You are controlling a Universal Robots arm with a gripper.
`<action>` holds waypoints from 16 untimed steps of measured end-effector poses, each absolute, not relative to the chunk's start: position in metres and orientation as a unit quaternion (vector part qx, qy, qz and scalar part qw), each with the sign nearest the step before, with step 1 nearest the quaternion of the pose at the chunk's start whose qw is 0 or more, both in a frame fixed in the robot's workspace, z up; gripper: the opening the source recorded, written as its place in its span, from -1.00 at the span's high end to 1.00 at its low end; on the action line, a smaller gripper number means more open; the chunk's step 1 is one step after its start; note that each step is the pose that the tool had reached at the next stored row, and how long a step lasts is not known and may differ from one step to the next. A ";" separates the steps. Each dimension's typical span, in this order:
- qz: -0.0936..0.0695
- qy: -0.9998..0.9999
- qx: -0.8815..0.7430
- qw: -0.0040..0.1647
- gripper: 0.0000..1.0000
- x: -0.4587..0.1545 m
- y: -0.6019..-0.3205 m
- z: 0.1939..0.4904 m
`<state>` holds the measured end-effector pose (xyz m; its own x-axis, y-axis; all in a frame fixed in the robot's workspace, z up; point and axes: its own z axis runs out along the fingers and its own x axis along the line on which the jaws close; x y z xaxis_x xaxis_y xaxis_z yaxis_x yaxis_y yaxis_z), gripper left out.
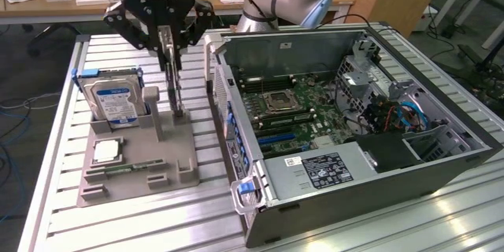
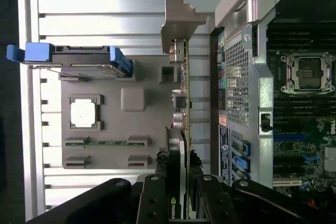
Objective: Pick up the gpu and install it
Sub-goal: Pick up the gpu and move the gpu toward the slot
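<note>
My gripper (image 1: pixel 167 30) is shut on the gpu (image 1: pixel 174 78), a slim dark card that hangs on edge with its long side level. The card's lower edge is level with the posts of the grey holder (image 1: pixel 134 184); whether it touches the holder I cannot tell. In the wrist view the gpu (image 2: pixel 181 93) shows edge-on, its metal bracket at the far end, and my gripper (image 2: pixel 178 171) clamps its black heatsink from both sides. The open computer case (image 1: pixel 464 125) lies close beside it on the exterior view's right, with the motherboard (image 1: pixel 303 107) exposed.
On the holder (image 2: pixel 110 124) stand a hard drive (image 1: pixel 115 101) in a blue bracket, a square processor (image 1: pixel 106 150) and a green memory stick (image 1: pixel 130 167). The case's side wall (image 2: pixel 239 77) rises right next to the card. Desks and cables lie beyond the slatted table (image 1: pixel 118 222).
</note>
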<state>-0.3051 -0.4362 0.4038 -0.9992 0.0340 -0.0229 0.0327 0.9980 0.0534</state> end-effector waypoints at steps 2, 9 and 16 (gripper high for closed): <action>0.027 0.999 0.017 0.012 0.47 -0.305 -0.436 0.427; 0.027 0.999 0.017 0.012 0.47 -0.305 -0.436 0.433; 0.027 0.999 0.017 0.012 0.47 -0.299 -0.436 0.433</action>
<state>-0.2986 -0.4362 0.4329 -0.9992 0.0340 -0.0229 0.0327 0.9980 0.0537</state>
